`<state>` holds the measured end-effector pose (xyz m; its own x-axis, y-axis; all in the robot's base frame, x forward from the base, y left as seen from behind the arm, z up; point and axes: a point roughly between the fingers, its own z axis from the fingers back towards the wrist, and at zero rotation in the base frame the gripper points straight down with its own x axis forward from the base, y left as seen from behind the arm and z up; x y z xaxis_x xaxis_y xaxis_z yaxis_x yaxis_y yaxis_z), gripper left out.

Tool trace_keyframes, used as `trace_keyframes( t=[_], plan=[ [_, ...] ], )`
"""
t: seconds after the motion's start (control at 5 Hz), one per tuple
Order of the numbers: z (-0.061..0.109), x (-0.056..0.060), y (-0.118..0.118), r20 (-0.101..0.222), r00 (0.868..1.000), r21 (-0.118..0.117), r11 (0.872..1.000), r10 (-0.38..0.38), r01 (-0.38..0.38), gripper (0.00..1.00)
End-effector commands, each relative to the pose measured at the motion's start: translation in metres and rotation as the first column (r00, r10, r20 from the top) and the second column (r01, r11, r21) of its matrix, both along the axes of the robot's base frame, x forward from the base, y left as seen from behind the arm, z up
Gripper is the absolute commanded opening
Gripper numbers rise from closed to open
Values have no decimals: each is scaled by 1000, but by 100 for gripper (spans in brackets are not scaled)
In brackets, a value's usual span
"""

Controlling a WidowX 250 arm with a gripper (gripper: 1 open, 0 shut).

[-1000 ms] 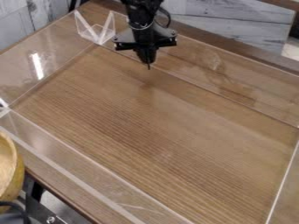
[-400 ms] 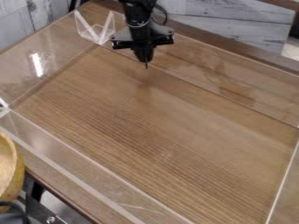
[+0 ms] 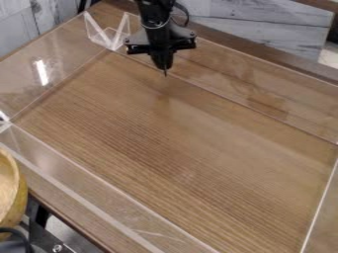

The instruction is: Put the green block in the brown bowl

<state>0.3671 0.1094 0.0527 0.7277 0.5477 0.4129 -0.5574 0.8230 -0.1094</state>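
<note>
The gripper has shifted slightly to the left over the last second: it hangs closed at twelve o'clock over the wooden desk [image 3: 185,148], holding nothing visible (no green block shows). The brown bowl [image 3: 10,193] peeks in at eight o'clock, so the pick seems unstarted.

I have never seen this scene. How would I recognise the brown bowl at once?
Start from the wooden table with clear plastic walls around it, and follow its near edge to the bottom-left corner of the picture. There, outside the clear wall, a curved piece of the brown bowl shows at the left edge. Its thick, smooth, light tan-yellow rim is the biggest rounded shape there; most things nearby are flat or straight.
</note>
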Motion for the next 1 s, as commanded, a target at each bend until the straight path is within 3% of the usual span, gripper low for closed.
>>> trace_keyframes(
  t=[0.0, 0.8],
  plan=[
    [22, 11, 8, 63, 998, 17, 1000, 11, -12, 0],
    [20, 10, 10, 50, 999, 4, 1000, 13, -14, 0]
  ],
)
